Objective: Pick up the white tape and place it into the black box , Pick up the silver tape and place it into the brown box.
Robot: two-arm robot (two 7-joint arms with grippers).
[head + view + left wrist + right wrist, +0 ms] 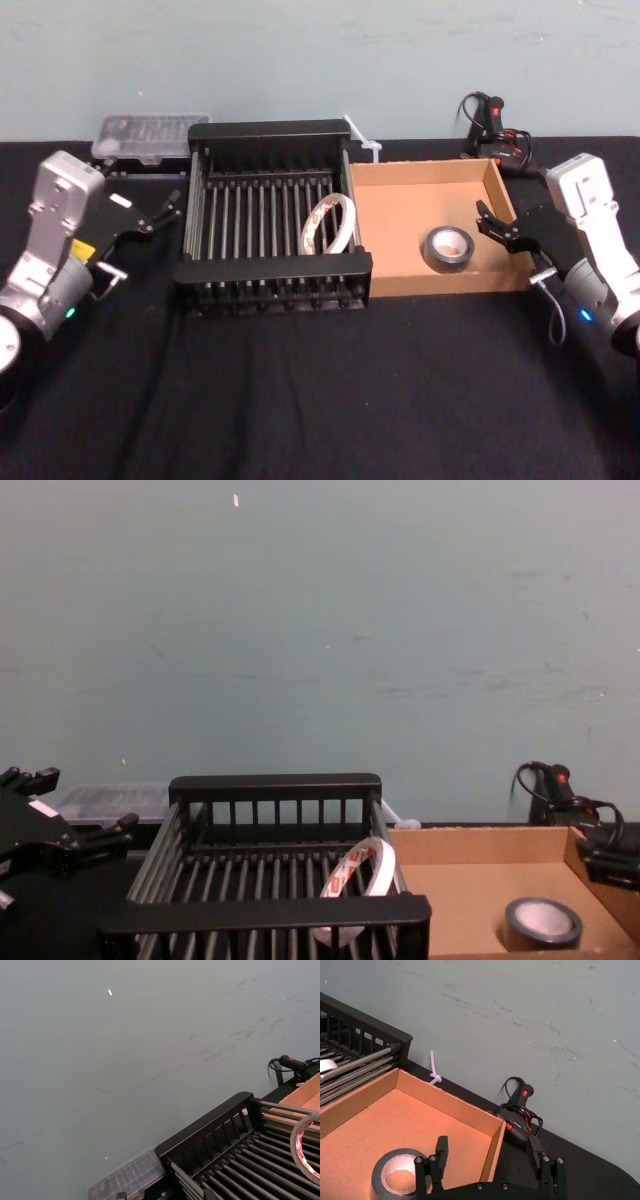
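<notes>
Head view: left gripper (160, 208) sat off the outer left side of the black box (270, 268), fingers spread, nothing held. White tape (328, 226) stood on edge inside that box, leaning at the wall farthest from the left gripper. Right gripper (492, 222) hovered at the right wall of the brown box (420, 168). Silver tape (448, 248) lay flat on the tray floor just ahead of its tips, apart from them.

Left wrist view: a corner of the black box was ahead of the left gripper, with the white tape's ring beyond it. The tape had red print on its inner side, too small to read. A clear case (127, 1175) sat behind the box, no legible label.

Right wrist view: the right gripper's fingers were wide apart and empty. The silver tape was near one finger but not between the jaws. A black tool (520, 1110) with red buttons and a cable lay beyond the tray, no writing readable.

Chest view: white tape propped upright in the black box, silver tape flat in the brown box, left gripper low beside the crate.

Progress: both tapes looked to be in their right boxes, so both placements seemed done. Judged nothing left but pulling the arms clear.
</notes>
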